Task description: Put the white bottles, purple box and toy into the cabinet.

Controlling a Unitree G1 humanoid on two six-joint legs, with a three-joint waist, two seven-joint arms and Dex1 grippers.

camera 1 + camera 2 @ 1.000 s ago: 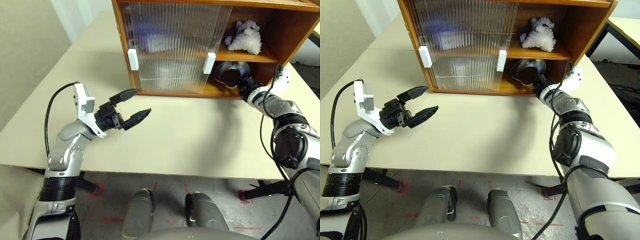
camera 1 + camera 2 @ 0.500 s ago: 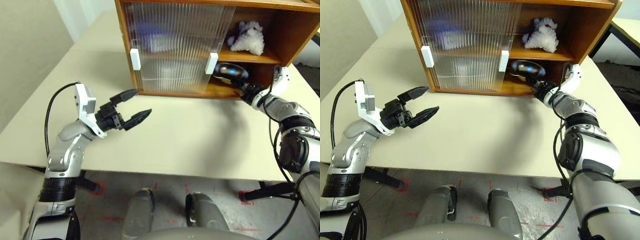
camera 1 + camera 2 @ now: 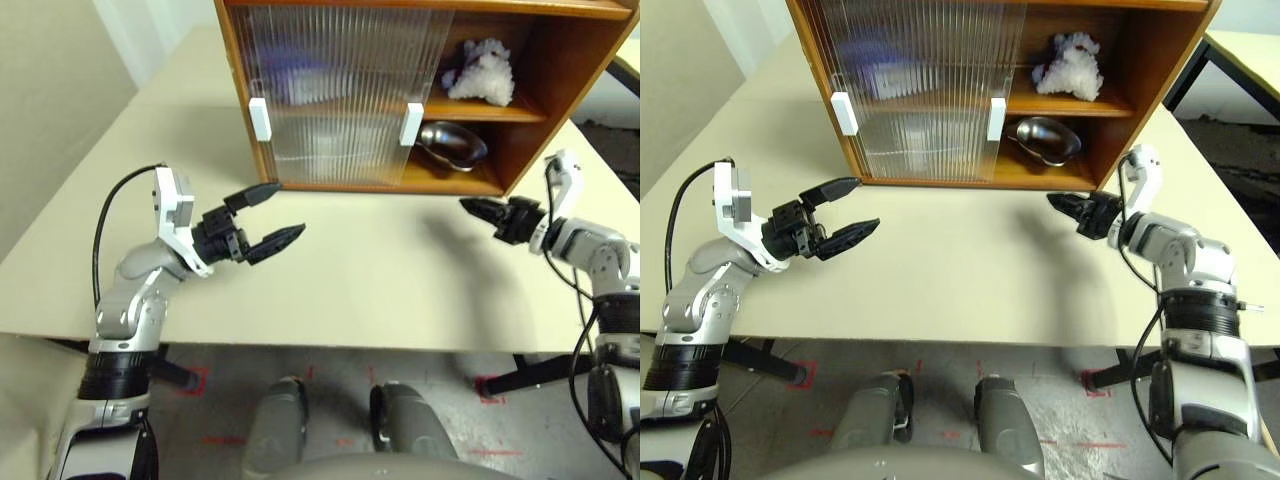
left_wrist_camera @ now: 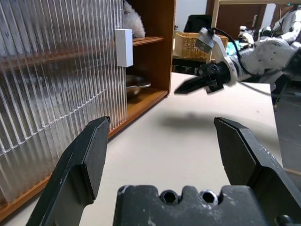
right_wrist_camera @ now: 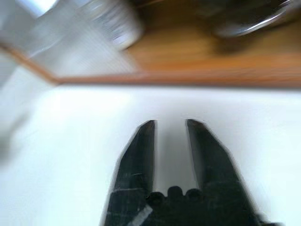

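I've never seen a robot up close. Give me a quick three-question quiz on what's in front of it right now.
1. True or false: the plush toy lies on the lower shelf of the cabinet.
2. What sits on the lower shelf, in the open part on the right? A) a metal bowl B) a cup C) a book
3. Fill in the blank: the left arm's fingers stand ___ above the table, holding nothing.

Key: 1 false, the toy is on the upper shelf; 2 A; 3 open.
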